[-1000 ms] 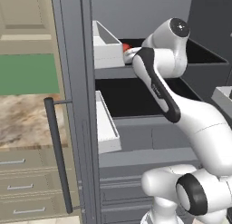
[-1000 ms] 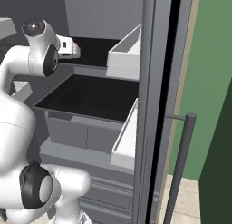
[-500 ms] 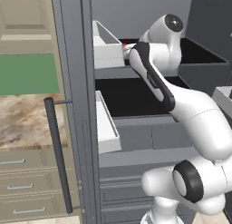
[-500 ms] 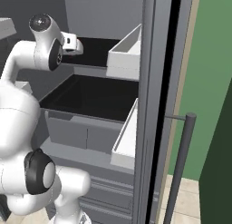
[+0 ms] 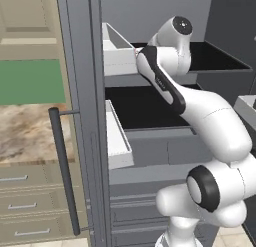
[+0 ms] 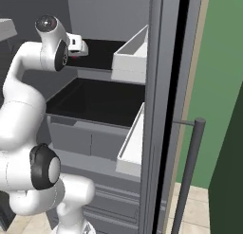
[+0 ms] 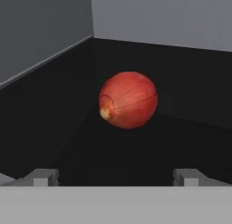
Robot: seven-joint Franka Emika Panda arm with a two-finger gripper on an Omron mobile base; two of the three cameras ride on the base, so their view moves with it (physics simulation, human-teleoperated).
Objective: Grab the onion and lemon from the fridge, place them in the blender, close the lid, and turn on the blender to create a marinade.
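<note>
The two-finger gripper (image 7: 116, 177) is spread wide with nothing between its small finger tips (image 7: 43, 177), which rise far apart at the bottom of the hand view. Ahead of them, clear of both tips and roughly centred between them, sits the glossy red-brown round onion (image 7: 128, 100). Its skin carries fine pale streaks running toward a small tan stub on the side that faces lower left in that view, and its lit surface stands out brightly against the dark surroundings. It rests on the black floor of the upper shelf (image 7: 136, 150) of the tall grey fridge (image 5: 95, 116), close to the corner where two grey inner walls meet the shelf's dark rim.

In the right base view the white hand (image 6: 78, 47) reaches into this upper shelf, with a sliver of red showing just below it. From the left base view the white arm (image 5: 200, 116) bends up from its base and enters the fridge past the white door bins (image 5: 117, 136). The long dark grey bar handle (image 5: 64, 171) stands on the open door's outer edge.
</note>
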